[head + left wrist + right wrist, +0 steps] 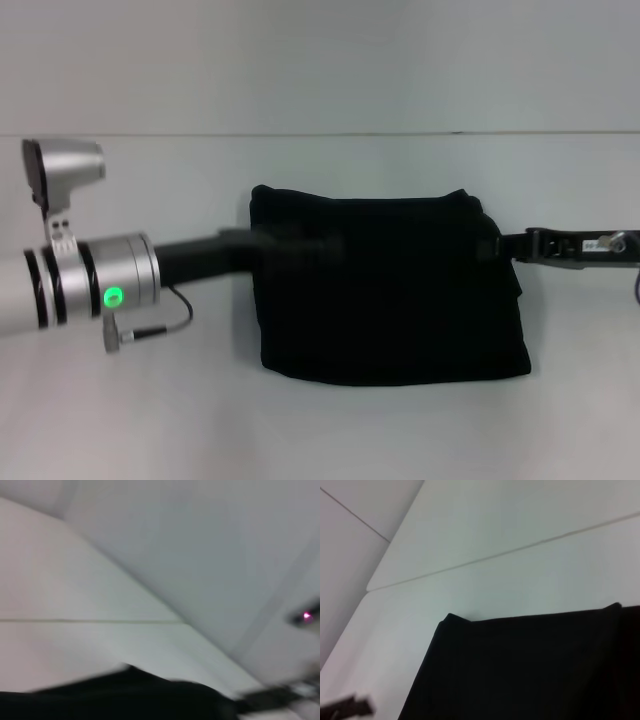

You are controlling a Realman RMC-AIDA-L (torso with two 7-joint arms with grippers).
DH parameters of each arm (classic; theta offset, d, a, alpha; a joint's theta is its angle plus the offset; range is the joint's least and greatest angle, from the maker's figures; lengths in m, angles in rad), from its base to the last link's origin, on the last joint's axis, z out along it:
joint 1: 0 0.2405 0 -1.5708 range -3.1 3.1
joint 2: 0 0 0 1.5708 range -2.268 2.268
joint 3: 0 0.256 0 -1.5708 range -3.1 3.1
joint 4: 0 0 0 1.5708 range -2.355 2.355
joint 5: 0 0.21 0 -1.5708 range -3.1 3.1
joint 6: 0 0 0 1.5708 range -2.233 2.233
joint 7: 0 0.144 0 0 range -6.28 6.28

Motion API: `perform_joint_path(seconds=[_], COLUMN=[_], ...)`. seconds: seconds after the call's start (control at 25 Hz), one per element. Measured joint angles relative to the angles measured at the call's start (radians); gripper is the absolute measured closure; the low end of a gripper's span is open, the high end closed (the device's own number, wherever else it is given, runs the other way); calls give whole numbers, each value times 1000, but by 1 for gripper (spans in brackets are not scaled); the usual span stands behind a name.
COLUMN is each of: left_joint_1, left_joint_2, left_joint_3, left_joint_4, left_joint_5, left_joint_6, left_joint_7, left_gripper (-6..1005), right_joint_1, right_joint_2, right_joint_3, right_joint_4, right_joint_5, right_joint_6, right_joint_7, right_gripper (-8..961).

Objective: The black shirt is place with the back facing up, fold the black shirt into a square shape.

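The black shirt (385, 290) lies mid-frame as a folded, near-square block, slightly wider than tall. The left gripper (300, 248) overlaps its upper-left edge and the right gripper (495, 245) its right edge. I cannot tell either claw's state.

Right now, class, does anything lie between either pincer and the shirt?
Nothing visible does. The left pincer reaches over the shirt and the right pincer meets its edge; only bare table surrounds it.

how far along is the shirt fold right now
Mostly done: the black shirt already lies as a compact, roughly square bundle on the white table. In hand: the left pincer reaches over its left side, the right pincer meets its right edge. Left: taking hold of the shirt with both pincers.
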Motion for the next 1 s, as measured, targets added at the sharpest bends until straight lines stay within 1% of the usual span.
perform_joint_path(seconds=[0.04,0.08,0.12,0.16,0.28,0.36,0.48,0.72,0.76,0.8,0.88,1.0], left_joint_1=[-8,-14,-27,-27,-42,-50,-59,-66,-66,-66,-66,-67], left_joint_2=[3,5,7,7,8,7,5,1,1,1,1,1], left_joint_3=[-9,-16,-31,-31,-35,-29,-23,-13,-13,-13,-13,-13], left_joint_4=[-1,0,0,0,0,-1,-17,-35,-35,-35,-35,-36], left_joint_5=[0,-1,-2,-2,-2,1,6,8,8,8,8,8], left_joint_6=[-35,-59,-112,-112,-211,-287,-350,-401,-401,-402,-403,-403], left_joint_7=[-16,-26,-39,-39,-79,-119,-150,-147,-146,-144,-141,-140], left_gripper=[50,50,50,50,50,50,50,50,50,50,50,50], right_joint_1=[-3,-6,-8,-10,-14,-14,-7,15,19,26,29,41], right_joint_2=[-5,-11,-18,-26,-45,-50,-51,-32,-28,-20,-16,-2], right_joint_3=[5,12,22,35,71,97,125,116,113,108,108,107], right_joint_4=[-8,-16,-23,-32,-56,-71,-80,-67,-64,-56,-52,-25], right_joint_5=[2,4,5,6,6,7,9,6,4,3,3,3], right_joint_6=[-9,-18,-28,-40,-70,-85,-100,-73,-73,-72,-71,-54], right_joint_7=[4,8,11,14,18,18,10,-13,-26,-52,-62,-115], right_gripper=[836,792,748,704,578,502,388,342,335,327,427,576])
